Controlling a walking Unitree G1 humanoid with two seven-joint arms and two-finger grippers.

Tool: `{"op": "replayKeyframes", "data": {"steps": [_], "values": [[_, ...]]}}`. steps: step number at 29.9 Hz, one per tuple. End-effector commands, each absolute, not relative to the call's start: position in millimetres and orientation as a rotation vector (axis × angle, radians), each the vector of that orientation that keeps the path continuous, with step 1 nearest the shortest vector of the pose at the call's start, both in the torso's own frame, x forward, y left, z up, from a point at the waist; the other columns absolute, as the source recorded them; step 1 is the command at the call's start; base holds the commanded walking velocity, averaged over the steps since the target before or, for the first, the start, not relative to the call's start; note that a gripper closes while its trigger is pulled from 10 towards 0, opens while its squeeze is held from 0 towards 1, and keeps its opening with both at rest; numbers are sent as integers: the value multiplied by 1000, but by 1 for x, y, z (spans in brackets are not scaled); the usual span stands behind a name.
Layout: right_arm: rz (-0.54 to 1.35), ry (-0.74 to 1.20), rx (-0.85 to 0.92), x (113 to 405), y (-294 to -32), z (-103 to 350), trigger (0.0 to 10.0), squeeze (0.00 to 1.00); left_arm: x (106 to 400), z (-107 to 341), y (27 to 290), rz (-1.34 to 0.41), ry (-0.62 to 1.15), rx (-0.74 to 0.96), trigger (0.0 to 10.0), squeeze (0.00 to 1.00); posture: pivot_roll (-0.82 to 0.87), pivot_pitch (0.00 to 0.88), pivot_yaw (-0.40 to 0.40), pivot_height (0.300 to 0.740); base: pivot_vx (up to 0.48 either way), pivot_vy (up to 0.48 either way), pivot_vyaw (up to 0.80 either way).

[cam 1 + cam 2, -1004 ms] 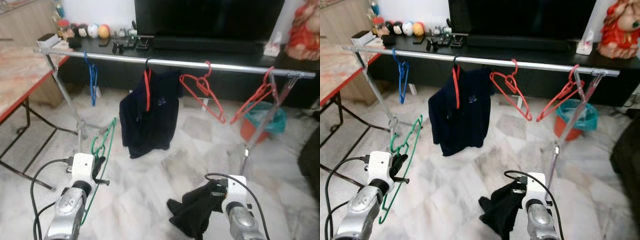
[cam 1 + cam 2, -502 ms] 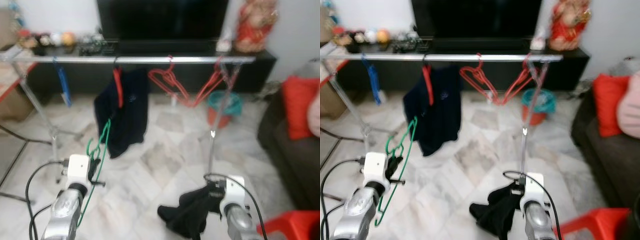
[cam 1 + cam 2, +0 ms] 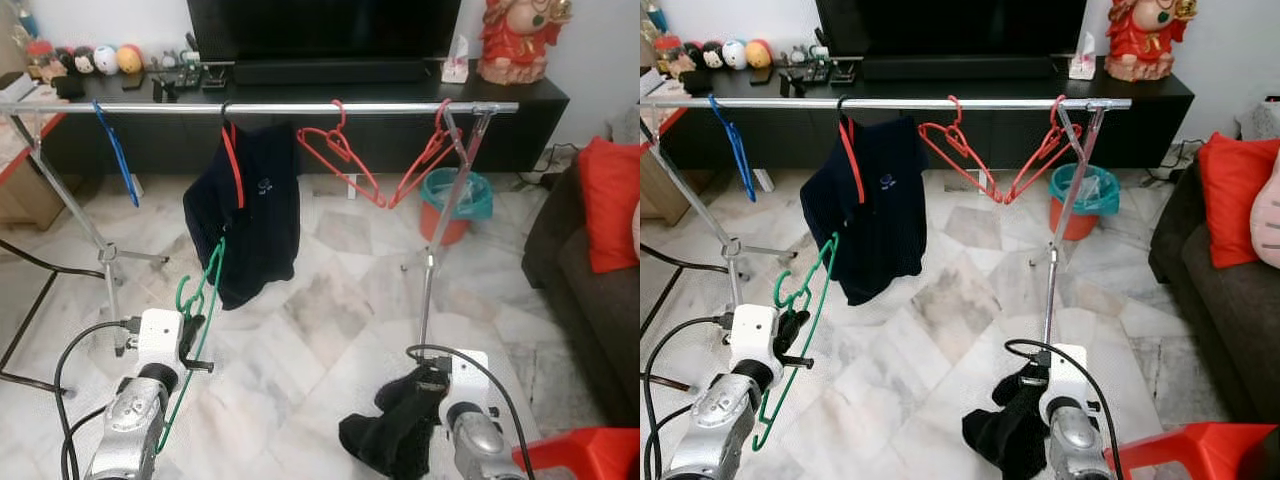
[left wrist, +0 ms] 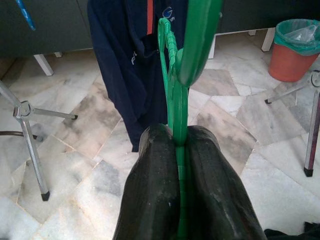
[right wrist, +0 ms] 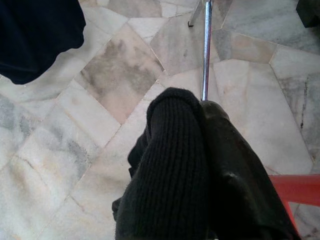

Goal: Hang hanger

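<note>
Left wrist view: a green hanger [image 4: 176,85] is pinched by the left claw [image 4: 181,150]; right wrist view: a black knit garment [image 5: 170,165] is clamped in the right claw [image 5: 200,150]. The hook could miss the rail [image 3: 300,107], still well ahead, if swung askew.

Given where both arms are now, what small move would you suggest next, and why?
Probably step toward the rail and raise the left tool. It is shut on the green hanger, held low, well short of the rail, where bare bar shows between the blue hanger and the dark garment.
</note>
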State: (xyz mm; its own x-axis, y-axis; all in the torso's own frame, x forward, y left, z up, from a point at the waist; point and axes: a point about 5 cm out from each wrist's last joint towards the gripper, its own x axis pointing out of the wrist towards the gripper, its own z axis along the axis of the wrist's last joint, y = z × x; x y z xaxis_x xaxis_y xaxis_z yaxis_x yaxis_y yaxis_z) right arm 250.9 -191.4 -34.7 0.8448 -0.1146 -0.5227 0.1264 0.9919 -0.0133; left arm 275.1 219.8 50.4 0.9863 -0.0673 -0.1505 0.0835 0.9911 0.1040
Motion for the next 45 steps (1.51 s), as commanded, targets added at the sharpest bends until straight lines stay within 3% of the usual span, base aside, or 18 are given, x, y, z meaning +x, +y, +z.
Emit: {"op": "replayKeyframes", "data": {"steps": [1, 5, 22, 45], "values": [[-123, 509, 19, 257, -190, -29, 10000, 0, 276, 50, 217, -83, 156, 111, 10000, 0, -61, 0, 18, 740, 0, 0, 0], [-122, 506, 20, 257, -189, -29, 10000, 0, 277, 50, 217, -86, 160, 112, 10000, 0, -61, 0, 22, 740, 0, 0, 0], [-112, 509, 21, 256, -186, -30, 10000, 0, 279, 51, 217, -91, 156, 111, 10000, 0, -60, 0, 25, 740, 0, 434, 0], [-115, 509, 27, 257, -185, -30, 10000, 0, 280, 55, 219, -93, 140, 130, 10000, 0, -51, 0, 33, 740, 0, 0, 0]]}}
